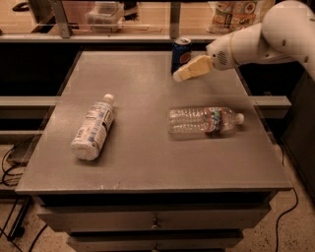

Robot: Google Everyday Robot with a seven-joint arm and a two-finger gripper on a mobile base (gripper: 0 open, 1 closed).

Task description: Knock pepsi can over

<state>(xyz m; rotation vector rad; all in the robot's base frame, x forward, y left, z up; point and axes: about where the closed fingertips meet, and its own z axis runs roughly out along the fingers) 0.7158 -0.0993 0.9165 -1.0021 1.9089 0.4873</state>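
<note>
The pepsi can (180, 53) stands upright at the far edge of the grey table (147, 147), dark blue with a round logo and silver top. My gripper (183, 74) reaches in from the right on a white arm. Its cream fingers (193, 68) point left and down, and their tip lies just in front of the can's lower left side. Contact between fingers and can cannot be made out.
A clear plastic water bottle (204, 120) lies on its side right of centre. A white-labelled bottle (93, 128) lies on its side at the left. A shelf with packaged goods (236, 12) runs behind the table. Drawers sit under the tabletop.
</note>
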